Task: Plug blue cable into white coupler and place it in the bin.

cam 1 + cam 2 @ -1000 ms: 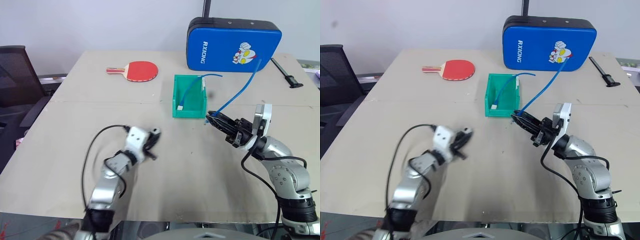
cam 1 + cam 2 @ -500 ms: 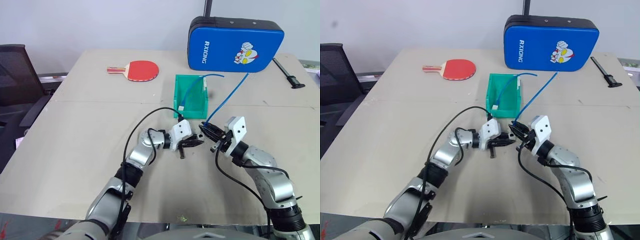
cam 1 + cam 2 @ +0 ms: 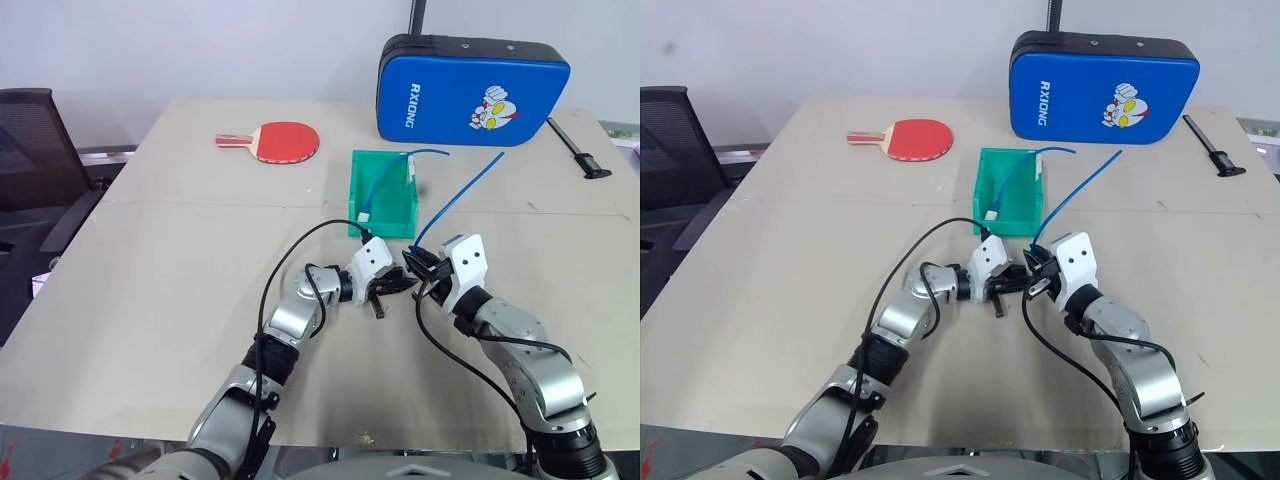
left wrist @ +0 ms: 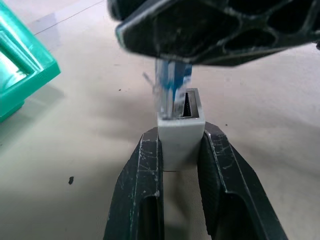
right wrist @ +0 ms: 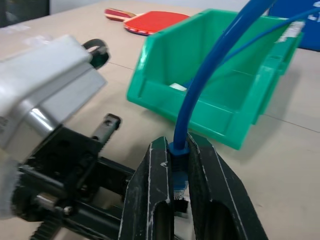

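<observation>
Cable (image 5: 200,95) plug is meeting the coupler (image 4: 180,131), not yet seated. You are pinching the cable with the right end effector (image 5: 176,172), the coupler with the left end effector (image 4: 181,165); the bin (image 3: 357,190) is waiting.

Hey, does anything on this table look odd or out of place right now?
One thing: a thin blue cable already lying in the small green plastic bin sticks out over its back wall. Otherwise nothing stands out; the red table tennis paddle and blue padded case sit tidily.
</observation>
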